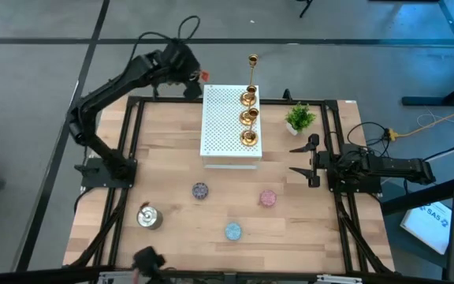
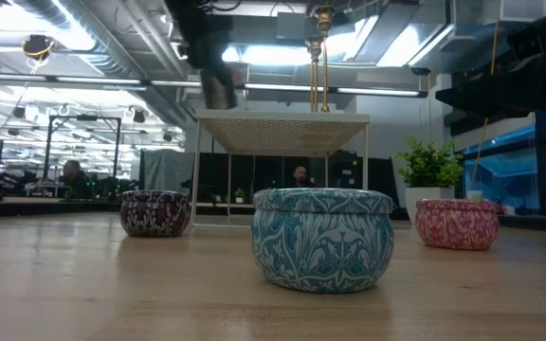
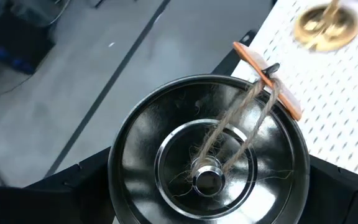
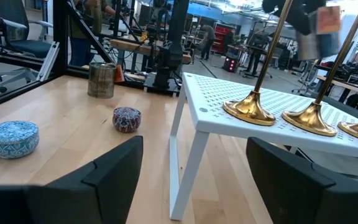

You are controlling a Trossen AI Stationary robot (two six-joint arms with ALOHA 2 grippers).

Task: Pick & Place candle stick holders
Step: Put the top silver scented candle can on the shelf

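Observation:
My left gripper [image 1: 187,76] is beyond the table's far edge, by the far left corner of the white perforated box [image 1: 231,126]. It is shut on a silvery cylindrical cup [image 3: 210,155] that has twine and an orange tag [image 3: 269,78] tied inside. Three gold holders [image 1: 248,117] stand by their round bases in a row on the box's right side. A second silvery cup [image 1: 149,216] stands at the near left. My right gripper [image 1: 299,160] is open and empty at the table's right, level, pointing at the box. My left gripper holds the silvery cup by its outer wall [image 3: 120,180] between its two fingers [image 3: 73,190], one on each side. The cup's open mouth faces the wrist camera. The cup hangs below the gripper [image 2: 220,92], lifted clear, above the level of the box top.
Three small round tins stand on the near half of the table: a dark one [image 1: 200,190], a pink one [image 1: 268,198] and a blue one [image 1: 232,231]. A small green potted plant [image 1: 299,118] stands right of the box. People show in the room beyond [image 2: 300,176].

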